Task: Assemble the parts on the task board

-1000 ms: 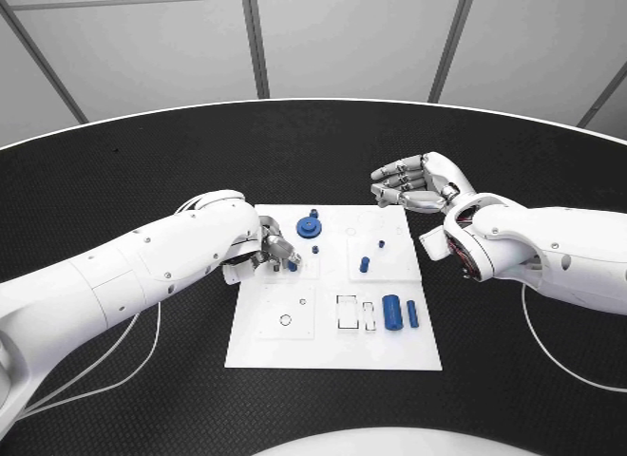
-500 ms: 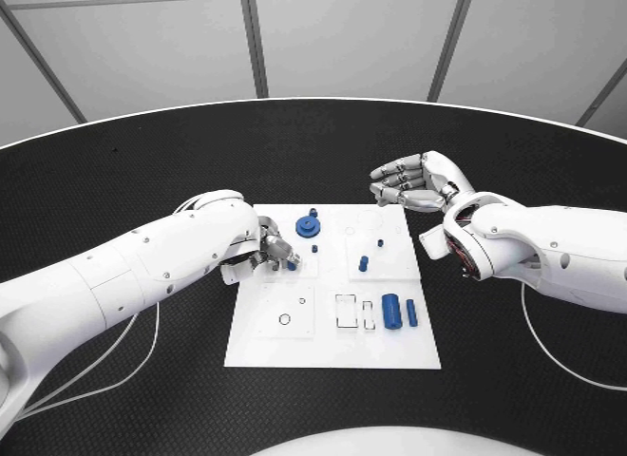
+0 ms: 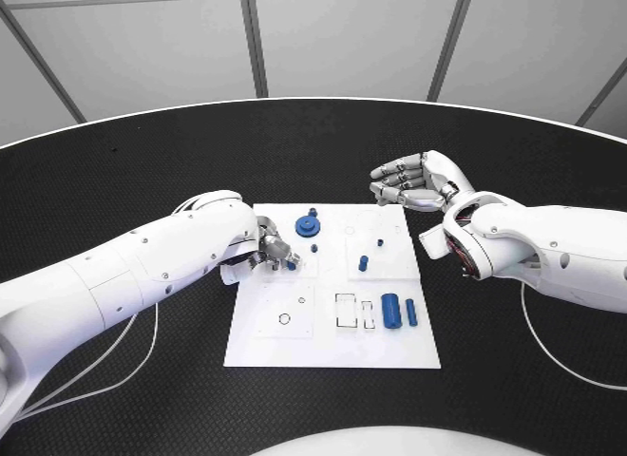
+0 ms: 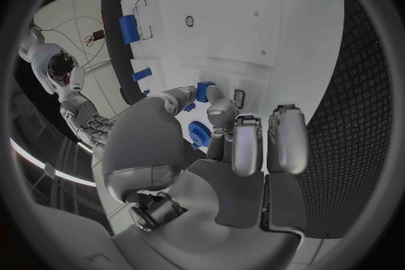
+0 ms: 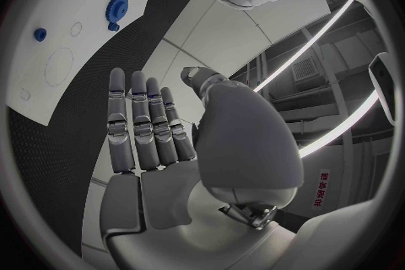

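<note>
- Head view: task board point(image 3: 328, 347) flat at table centre; left hand point(image 3: 270, 249) low over its left edge, fingers closed on a small blue part point(image 3: 292, 266), held near the board surface. Blue gear point(image 3: 308, 226) standing just beyond that hand; short blue peg point(image 3: 363, 263) upright mid-board; blue cylinder point(image 3: 391, 311) and slim blue bar point(image 3: 411, 313) lying side by side toward the right edge. Right hand point(image 3: 415, 184) raised off the board's far right corner, fingers apart, nothing held.
- Head view, against the frames a second and half a second earlier: no visible shift of either hand or any part; seating of the pinched part judged slow, not yet complete.
- Left wrist view: small blue part point(image 4: 205, 91) pinched between fingertips point(image 4: 221, 110) against the board; gear point(image 4: 200, 133) just beside the fingers.
- Right wrist view: palm open, fingers point(image 5: 139, 123) extended and apart, empty; gear point(image 5: 117, 7) on the distant board.
</note>
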Controlling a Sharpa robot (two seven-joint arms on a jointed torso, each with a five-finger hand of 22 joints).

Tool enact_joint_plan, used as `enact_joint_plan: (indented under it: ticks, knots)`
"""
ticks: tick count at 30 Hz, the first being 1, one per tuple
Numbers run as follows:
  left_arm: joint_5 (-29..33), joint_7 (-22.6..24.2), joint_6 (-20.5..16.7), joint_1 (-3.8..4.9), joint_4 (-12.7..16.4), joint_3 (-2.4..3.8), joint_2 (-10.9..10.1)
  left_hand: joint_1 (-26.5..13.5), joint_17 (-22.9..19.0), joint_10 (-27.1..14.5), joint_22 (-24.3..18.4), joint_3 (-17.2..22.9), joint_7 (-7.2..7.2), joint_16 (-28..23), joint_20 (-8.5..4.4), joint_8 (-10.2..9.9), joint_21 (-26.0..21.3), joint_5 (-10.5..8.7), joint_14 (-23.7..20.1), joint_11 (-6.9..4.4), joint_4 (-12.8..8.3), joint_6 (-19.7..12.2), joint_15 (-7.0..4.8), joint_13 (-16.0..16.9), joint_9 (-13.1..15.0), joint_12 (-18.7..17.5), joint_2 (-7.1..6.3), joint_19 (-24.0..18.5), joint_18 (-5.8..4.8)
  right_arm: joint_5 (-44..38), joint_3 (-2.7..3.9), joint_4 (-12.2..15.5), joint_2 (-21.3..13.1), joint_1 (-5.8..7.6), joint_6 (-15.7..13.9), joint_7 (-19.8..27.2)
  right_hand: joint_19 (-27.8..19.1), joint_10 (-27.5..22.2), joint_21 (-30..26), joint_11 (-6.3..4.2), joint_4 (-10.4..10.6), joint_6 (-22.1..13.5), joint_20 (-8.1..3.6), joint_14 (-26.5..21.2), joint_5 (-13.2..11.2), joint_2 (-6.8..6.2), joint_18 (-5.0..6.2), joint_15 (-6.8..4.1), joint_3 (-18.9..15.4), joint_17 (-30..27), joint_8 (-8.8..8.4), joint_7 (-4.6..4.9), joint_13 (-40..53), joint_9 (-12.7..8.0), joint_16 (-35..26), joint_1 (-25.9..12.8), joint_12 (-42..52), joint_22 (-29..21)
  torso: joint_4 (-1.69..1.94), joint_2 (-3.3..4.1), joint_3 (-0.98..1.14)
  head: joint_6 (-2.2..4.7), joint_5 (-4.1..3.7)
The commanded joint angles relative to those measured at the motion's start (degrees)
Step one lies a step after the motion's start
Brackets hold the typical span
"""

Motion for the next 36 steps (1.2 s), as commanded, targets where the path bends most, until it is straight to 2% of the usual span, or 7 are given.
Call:
enact_joint_plan:
  ticks: [1,22,36]
  knots:
    - [0.0,0.0,-0.2,0.0,0.0,0.0,0.0,-0.6,9.3,-0.1,2.1,-0.6,0.26,0.2,-0.1,-0.5,0.2,-0.09,4.6,-0.02,0.1,0.0,-0.56,-0.1,0.1,0.3,-0.09,0.4,-0.61,0.0,0.0,0.0,0.0,0.0,0.0,0.0,-0.5,-0.4,-0.1,0.12,0.3,-0.1,-0.05,-0.4,0.1,-0.1,0.1,0.06,0.1,-0.1,-0.38,0.36,-0.1,-0.1,-0.3,-0.6,0.0,-0.2,-0.01,0.02,0.0,0.03,-0.01]
    - [0.0,-0.2,-1.2,0.0,-0.4,0.01,-0.1,-0.6,9.3,0.0,2.3,-2.2,0.21,0.2,-0.16,-0.5,0.3,-0.26,4.6,-0.06,1.7,0.2,-0.6,-0.2,0.4,0.6,0.63,0.6,-0.67,0.0,0.0,0.1,-0.1,0.0,-0.1,0.0,-0.6,-0.5,-0.1,0.14,0.5,-0.1,0.01,-0.5,0.1,-0.03,0.12,0.1,0.0,-0.1,-0.39,0.38,-0.1,-0.1,-0.3,-0.9,0.0,-0.4,0.01,0.01,0.0,-0.15,-0.12]
    - [1.5,-0.4,-0.8,0.01,-0.5,0.01,0.1,-0.6,9.3,0.0,2.4,-4.1,0.23,0.2,-0.21,-0.6,0.3,-0.53,4.6,-0.05,2.4,0.2,-0.6,-0.4,0.7,0.7,0.25,0.7,-0.69,0.0,0.0,0.1,-0.2,0.0,-0.1,0.0,-0.7,-0.5,-0.1,0.16,0.6,-0.1,0.07,-0.6,0.1,-0.03,0.13,0.14,-0.1,-0.2,-0.4,0.39,0.0,-0.1,-0.4,-1.1,0.0,-0.6,-0.03,-0.01,0.04,-0.21,-0.19]
